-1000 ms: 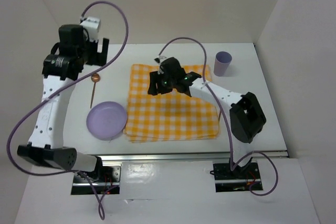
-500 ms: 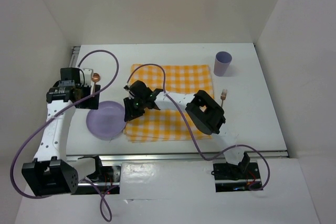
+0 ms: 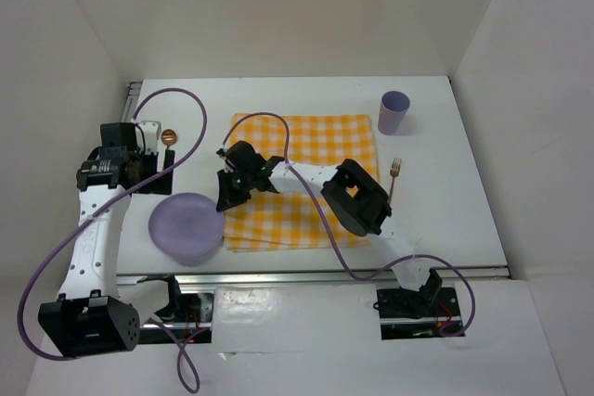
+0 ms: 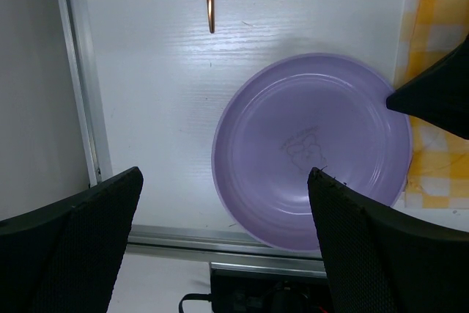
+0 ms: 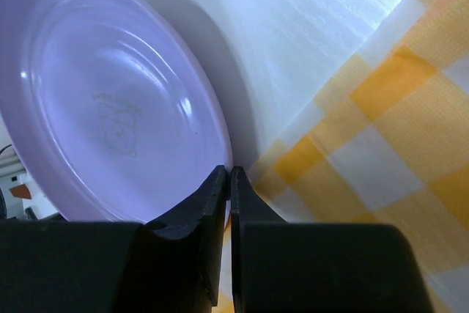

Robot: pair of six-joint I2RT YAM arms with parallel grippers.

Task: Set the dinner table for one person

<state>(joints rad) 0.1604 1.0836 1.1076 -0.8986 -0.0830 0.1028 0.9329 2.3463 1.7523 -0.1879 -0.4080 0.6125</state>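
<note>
white rectangular tabletop [image 3: 436,220] lies under a yellow-and-white checked cloth [image 3: 306,206]. off the cloth's left edge, right claw [image 5: 229,177] pinches the rim of a round lilac plate [image 3: 181,229]; left claw [image 4: 226,177] spread. setting seems barely begun.

Plain off-white panels are closing in the scene on three sides. A back wall [image 3: 297,16] is rising behind, and a left wall [image 3: 46,90] and a right wall [image 3: 538,118] are slanting in at the sides. Between them, the white dinner table [image 3: 445,201] is filling the floor of the enclosure. A metal rail [image 3: 278,274] is running along its near edge, and another is running up its left edge. In front of the near rail, a white front panel [image 3: 306,340] is lying flat. Soft, even light is falling from above, throwing only faint shadows. In the left wrist view it is gleaming on the tabletop's fine grain.
</note>
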